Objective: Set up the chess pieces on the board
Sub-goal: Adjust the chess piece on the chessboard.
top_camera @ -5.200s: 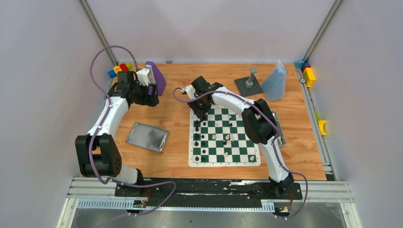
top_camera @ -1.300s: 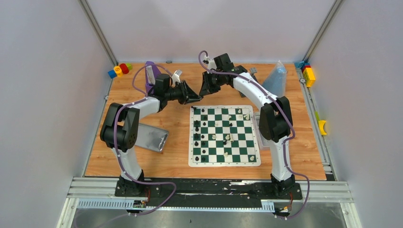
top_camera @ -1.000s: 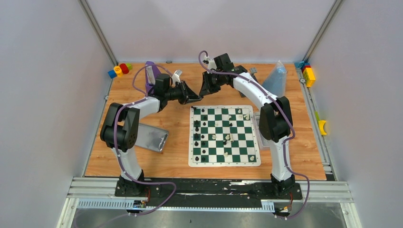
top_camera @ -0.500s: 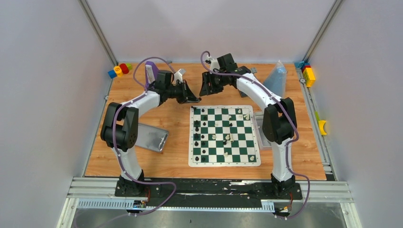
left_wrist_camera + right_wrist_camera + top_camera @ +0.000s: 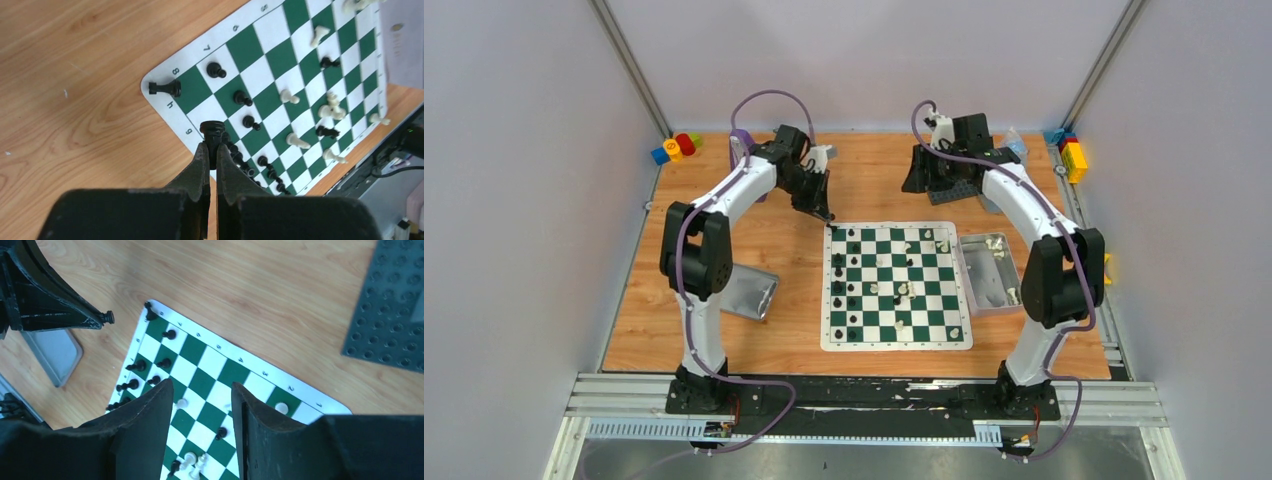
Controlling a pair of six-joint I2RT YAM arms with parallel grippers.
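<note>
The green and white board (image 5: 896, 343) lies mid-table. Black chess pieces (image 5: 838, 270) stand along its left columns and white ones (image 5: 902, 292) lie scattered in the middle. My left gripper (image 5: 826, 210) hangs over the board's far left corner, shut on a black chess piece (image 5: 212, 131) that sticks out past the fingertips above the board's white border (image 5: 172, 71). Another black piece (image 5: 165, 88) lies on its side at that corner. My right gripper (image 5: 916, 178) is open and holds nothing. It hovers behind the board's far edge (image 5: 264, 374).
A silver tin (image 5: 987, 300) holding white pieces sits against the board's right side. Its flat lid (image 5: 744, 290) lies left of the board. A dark studded plate (image 5: 390, 305) is under the right arm. Colourful blocks (image 5: 674, 148) fill the far corners.
The two grippers met tip to tip behind the board. The left shut on the black piece, the right opened and drew back to the right, and the left swung toward the board's corner.
</note>
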